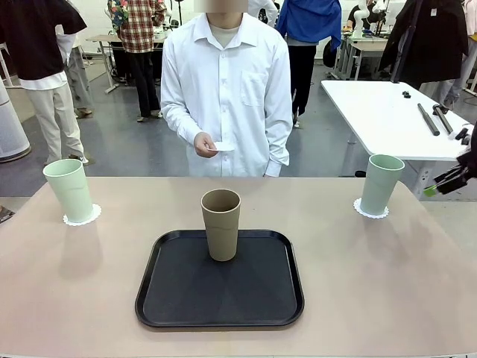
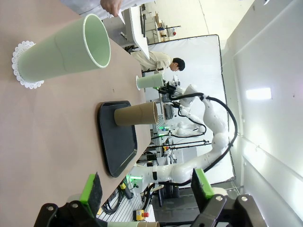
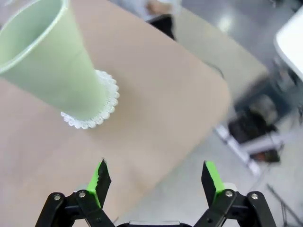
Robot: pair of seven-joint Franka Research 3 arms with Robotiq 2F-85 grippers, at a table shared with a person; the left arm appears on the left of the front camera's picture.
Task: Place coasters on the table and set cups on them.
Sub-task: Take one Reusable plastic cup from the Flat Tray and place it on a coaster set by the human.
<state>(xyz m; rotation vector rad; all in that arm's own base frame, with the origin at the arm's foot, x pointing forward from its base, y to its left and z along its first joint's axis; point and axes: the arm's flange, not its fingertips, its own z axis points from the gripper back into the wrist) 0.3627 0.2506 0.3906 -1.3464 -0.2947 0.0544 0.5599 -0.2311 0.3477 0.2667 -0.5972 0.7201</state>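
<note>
We judge the step in hand to be the last of the set. The brown cup (image 1: 221,224) stands upright at the 12 o'clock end of the black tray (image 1: 179,302), mid-desk. The third coaster (image 1: 223,147) is in the person's hand (image 1: 204,143), beyond the far edge of the desk (image 1: 373,283). The left green cup (image 1: 68,190) already sits on the left coaster (image 1: 83,219) at 10 o'clock, and the right green cup (image 1: 381,183) sits on the right coaster (image 1: 370,213) at 2 o'clock. The left pincer (image 2: 147,184) is wide with nothing between its pads. The right pincer (image 3: 156,174) is equally wide and empty, out past the desk's edge near 3 o'clock, beside the right green cup. Once the paper is laid, we would take the brown cup squarely around its mid-wall and lift it straight up over the tray's raised rim. We would then lower it vertically so that lace shows all round, since dragging would likely shift such light paper. For room, we see bare desk at 12 o'clock between the tray and the far edge, and broad open strips at 9 and 3 o'clock. The tall green cups near the far corners look easy to tip, so we would keep any sweep inside them.
</note>
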